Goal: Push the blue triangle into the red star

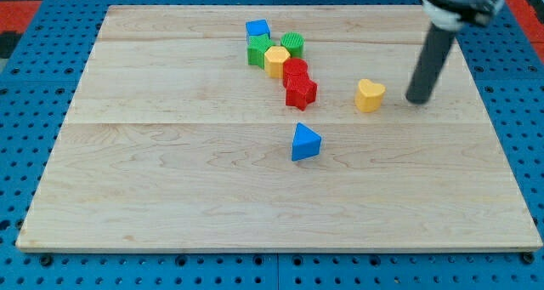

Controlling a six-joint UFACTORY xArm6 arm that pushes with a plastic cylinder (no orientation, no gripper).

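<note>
The blue triangle (305, 143) lies near the middle of the wooden board, alone. The red star (301, 92) sits above it in the view, at the lower end of a cluster of blocks, with a gap of bare wood between the two. My tip (418, 99) rests on the board at the view's right, just right of a yellow heart (369, 95). The tip is well to the right of and above the blue triangle, and touches no block.
The cluster above the red star holds a red cylinder (295, 70), a yellow hexagon (276, 60), a green block (258, 51), a green cylinder (292, 43) and a blue cube (257, 29). The board (127, 196) lies on a blue perforated table.
</note>
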